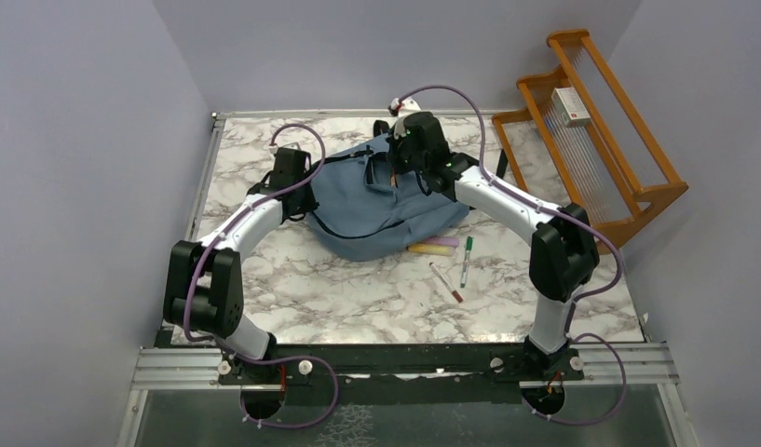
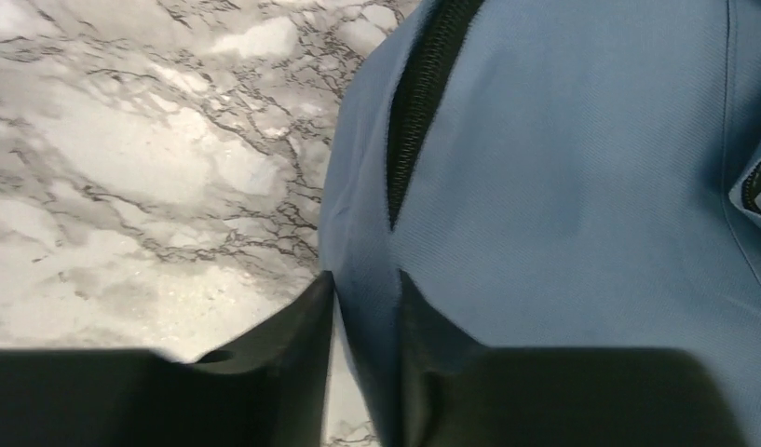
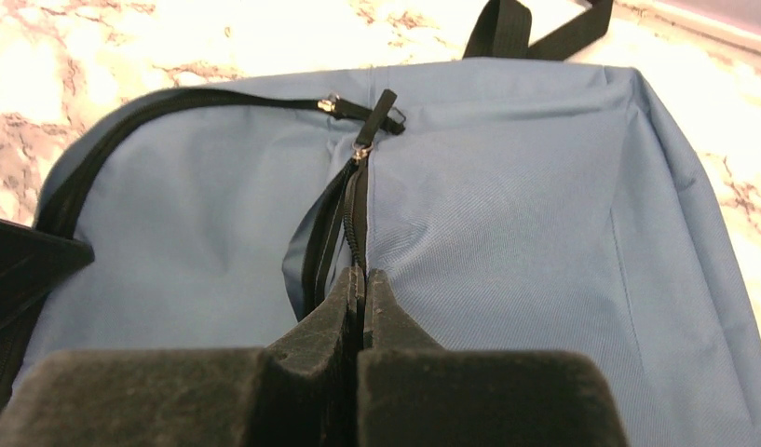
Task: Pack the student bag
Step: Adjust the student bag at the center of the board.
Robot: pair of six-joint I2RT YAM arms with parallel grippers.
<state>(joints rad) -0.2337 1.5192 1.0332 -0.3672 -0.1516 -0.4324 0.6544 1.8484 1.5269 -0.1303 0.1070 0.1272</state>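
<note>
Marble table (image 1: 311, 289) under slumped slate-blue student bag (image 1: 376, 207), dark zippers (image 3: 356, 209).

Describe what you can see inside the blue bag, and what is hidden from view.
Only a small orange-brown thing shows where the zip gapes partly open. The fabric of the bag covers everything else, so any other contents cannot be seen.

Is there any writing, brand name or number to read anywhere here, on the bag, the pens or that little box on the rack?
Nothing here can be read.
White box on the wooden rack: it has a reddish mark, too small to read.
Pens beside the bag: any print is too small to see.
Student bag: no label or logo shows in any view.
</note>
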